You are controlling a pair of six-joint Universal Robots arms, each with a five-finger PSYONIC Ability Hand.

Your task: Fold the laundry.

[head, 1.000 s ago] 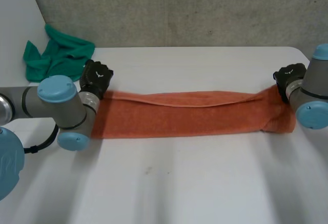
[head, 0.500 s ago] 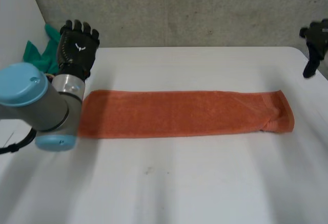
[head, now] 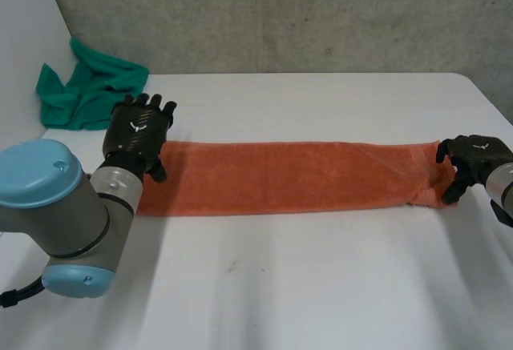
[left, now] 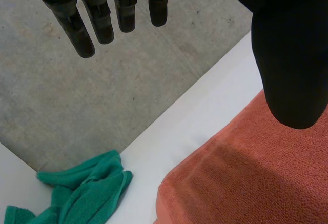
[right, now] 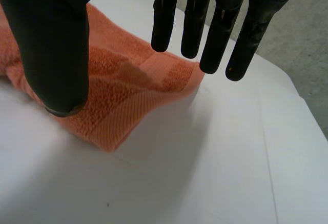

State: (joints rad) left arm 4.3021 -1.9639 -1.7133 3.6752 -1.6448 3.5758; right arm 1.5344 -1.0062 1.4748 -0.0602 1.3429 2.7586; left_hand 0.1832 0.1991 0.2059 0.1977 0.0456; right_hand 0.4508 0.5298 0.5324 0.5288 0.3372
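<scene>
An orange towel (head: pixel 296 178), folded into a long narrow strip, lies flat across the white table (head: pixel 321 286). My left hand (head: pixel 140 130) hovers over the towel's left end, fingers straight and spread from the thumb. In the left wrist view the left hand (left: pixel 289 55) holds nothing, with the towel's (left: pixel 246 172) corner below the thumb. My right hand (head: pixel 474 159) is at the towel's right end. In the right wrist view the right hand (right: pixel 56 44) stands open just above the towel's (right: pixel 128 90) end, fingers straight and thumb apart.
A crumpled green cloth (head: pixel 88 86) lies at the table's back left corner, close behind my left hand, and the green cloth (left: pixel 82 193) lies beyond the towel's corner. A grey wall (head: pixel 280 14) runs behind the table.
Both hands let go of the towel's ends, lifted away toward the back, then came back down over the same ends. The towel now lies flat, its raised fold gone.
</scene>
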